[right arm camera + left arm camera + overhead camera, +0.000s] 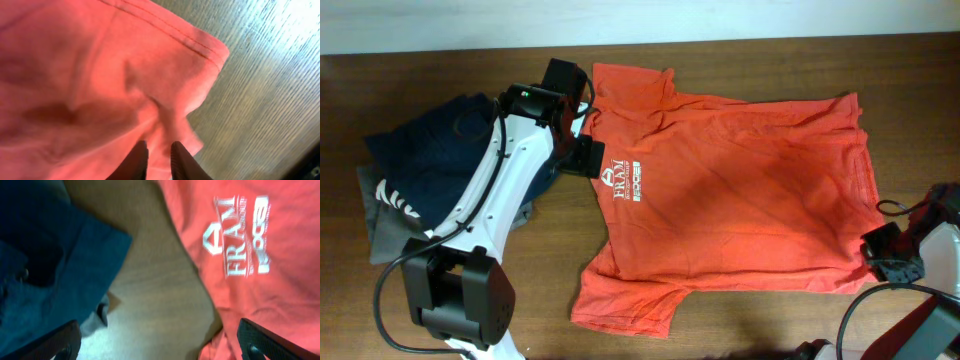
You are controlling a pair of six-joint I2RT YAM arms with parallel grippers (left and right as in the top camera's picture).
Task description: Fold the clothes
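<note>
A: Right wrist view: what is the right gripper [159,162] doing?

B: Its jaws are opening slightly, letting go of the shirt [75,75], right at the hem corner. Bare table [270,75] is showing just past that corner.

A: And the left gripper [160,347]?

B: It is hanging spread wide, gripping nothing. Table is lying directly below it. The shirt's white logo [237,235] is sitting ahead on one finger's side, and a navy garment [50,255] on the other's.

A: Where is the shirt lying overall?

B: It is spreading flat between the two grippers, logo up, with the logo end by the left one and the hem by the right. A grey garment [385,225] is peeking out from under the navy one.
</note>
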